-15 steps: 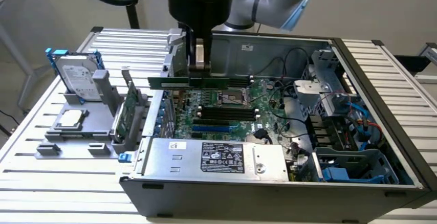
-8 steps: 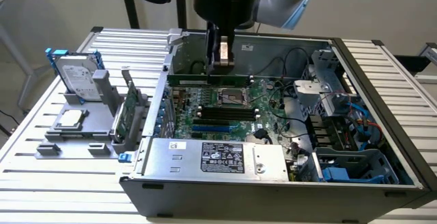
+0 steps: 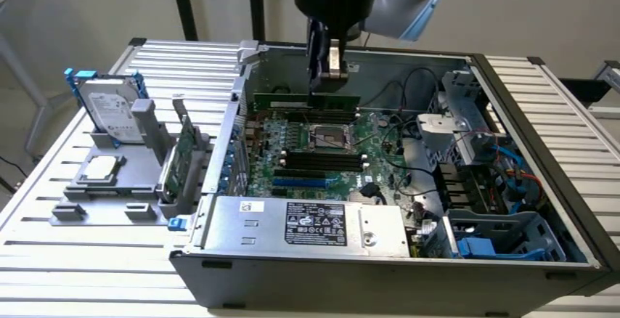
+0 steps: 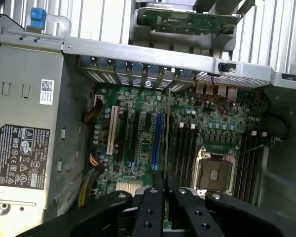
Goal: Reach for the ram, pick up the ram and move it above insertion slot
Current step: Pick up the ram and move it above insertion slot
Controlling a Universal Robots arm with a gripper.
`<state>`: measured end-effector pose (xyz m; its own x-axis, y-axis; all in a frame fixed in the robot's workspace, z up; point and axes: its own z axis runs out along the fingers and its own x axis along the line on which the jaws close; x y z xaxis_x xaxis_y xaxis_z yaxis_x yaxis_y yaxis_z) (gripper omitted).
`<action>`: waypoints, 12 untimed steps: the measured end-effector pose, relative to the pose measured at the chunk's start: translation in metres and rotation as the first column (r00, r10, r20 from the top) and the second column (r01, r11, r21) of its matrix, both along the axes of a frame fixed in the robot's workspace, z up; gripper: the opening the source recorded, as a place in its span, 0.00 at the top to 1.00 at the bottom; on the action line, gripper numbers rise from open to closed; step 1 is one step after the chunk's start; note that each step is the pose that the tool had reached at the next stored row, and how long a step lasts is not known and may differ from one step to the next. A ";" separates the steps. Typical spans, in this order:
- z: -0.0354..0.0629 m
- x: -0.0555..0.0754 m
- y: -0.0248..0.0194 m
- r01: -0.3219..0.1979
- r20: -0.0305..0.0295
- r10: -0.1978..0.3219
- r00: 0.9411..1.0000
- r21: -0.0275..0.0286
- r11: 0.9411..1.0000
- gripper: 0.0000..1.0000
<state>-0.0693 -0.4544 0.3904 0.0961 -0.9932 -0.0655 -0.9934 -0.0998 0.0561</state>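
Exterior view: ram (image 3: 305,102) above case (image 3: 542,122) interior.

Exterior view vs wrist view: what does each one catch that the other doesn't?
Exterior alone: the hard drive and loose CPU on the grey rack beside the case, plus the ram's flat green face. Wrist alone: the ram edge-on, clamped in the hand, with a white slot on the board. Both: motherboard, CPU socket, power supply.
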 end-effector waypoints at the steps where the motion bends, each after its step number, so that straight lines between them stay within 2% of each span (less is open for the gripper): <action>1: -0.0005 0.001 0.0039 0.000 0.000 0.000 1.000 0.000 1.000 0.86; 8: -0.0047 0.010 0.0313 0.000 0.000 0.000 1.000 0.000 1.000 0.86; 12: -0.0074 0.014 0.0435 0.000 0.000 0.000 1.000 -0.001 1.000 0.86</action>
